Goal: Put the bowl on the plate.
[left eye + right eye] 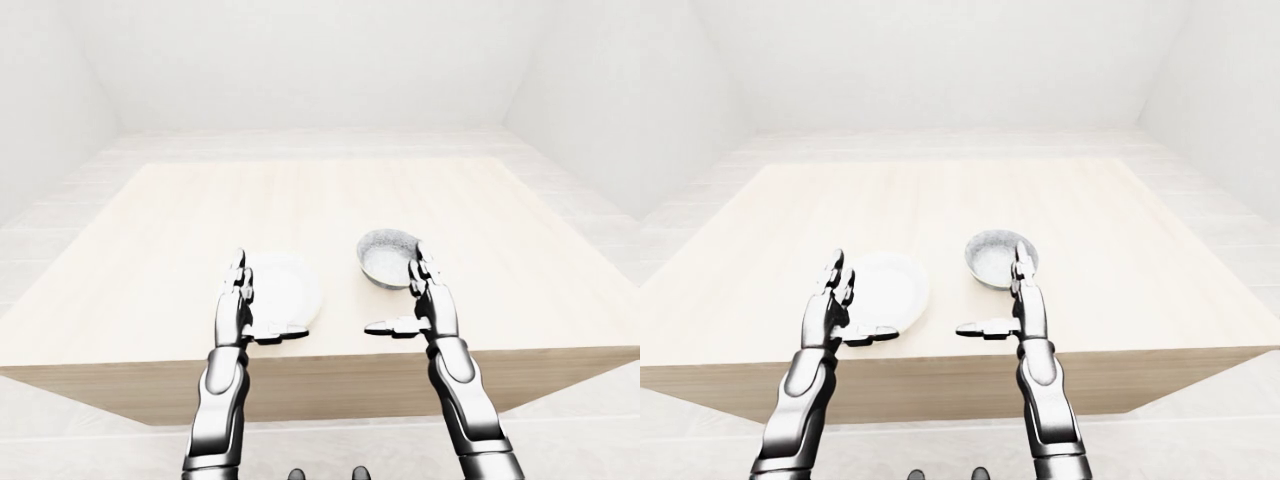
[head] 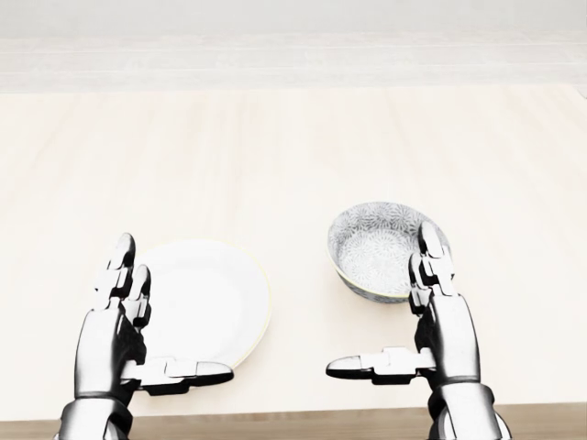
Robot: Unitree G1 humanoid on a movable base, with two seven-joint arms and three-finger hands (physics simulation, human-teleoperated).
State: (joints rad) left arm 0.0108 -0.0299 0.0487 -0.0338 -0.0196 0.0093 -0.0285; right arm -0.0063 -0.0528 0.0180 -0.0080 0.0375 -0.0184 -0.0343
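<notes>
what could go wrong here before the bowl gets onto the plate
1. The right hand is open beside the bowl, not gripping; a nudge may slide or tip it.
2. The left hand overlaps the plate's lower rim in the head view and may block the landing.
3. The plate lies near the table's edge; a knock might push it off.

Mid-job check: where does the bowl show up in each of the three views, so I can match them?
Left-eye view: bowl right of centre, slightly below mid-height.
Head view: bowl right of centre, just below mid-height.
Right-eye view: bowl just right of centre, slightly below mid-height.
Shared landmark: the white plate lies to the bowl's left in every view, apart from it.
</notes>
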